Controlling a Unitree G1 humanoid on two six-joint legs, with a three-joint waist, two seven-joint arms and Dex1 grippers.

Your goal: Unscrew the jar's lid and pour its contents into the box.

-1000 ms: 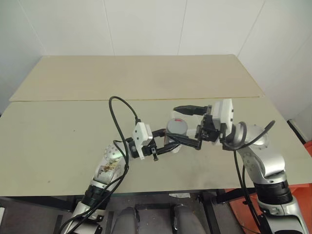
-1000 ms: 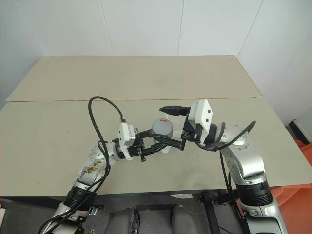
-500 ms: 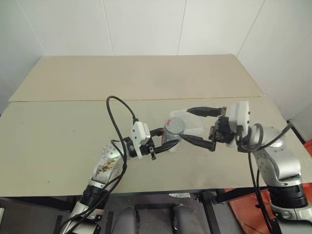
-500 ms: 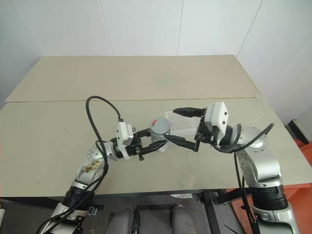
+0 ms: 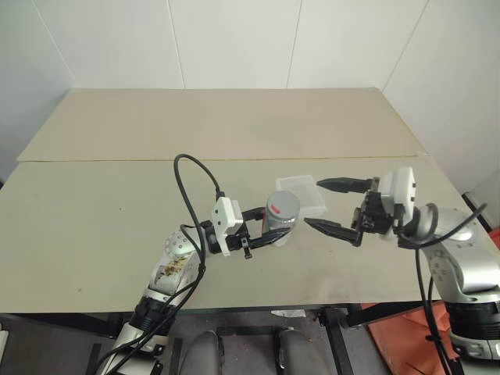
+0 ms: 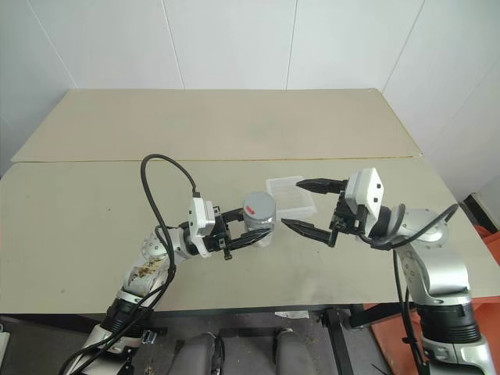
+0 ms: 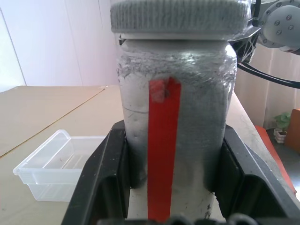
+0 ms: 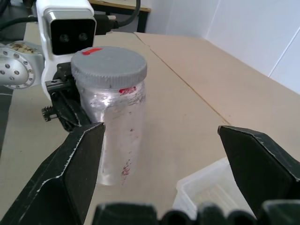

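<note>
Nearest, low in the middle of the frame, the left end effector (image 5: 269,231) has its black fingers clamped on the sides of the jar (image 5: 280,220), which is held upright above the desk's near half. Its clear cylindrical wall looks cloudy and wrapped, with a red strip down the side; the lid (image 5: 283,205) is grey, round, flat-topped and ribbed at the edge, still screwed on. To the right of the jar, apart from it, the right end effector (image 5: 334,206) hangs spread wide and empty, its tapered fingers pointing at the jar. Just behind the jar lies the box (image 5: 301,192), a shallow translucent plastic tray, on the smooth beige desk (image 5: 117,234).
</note>
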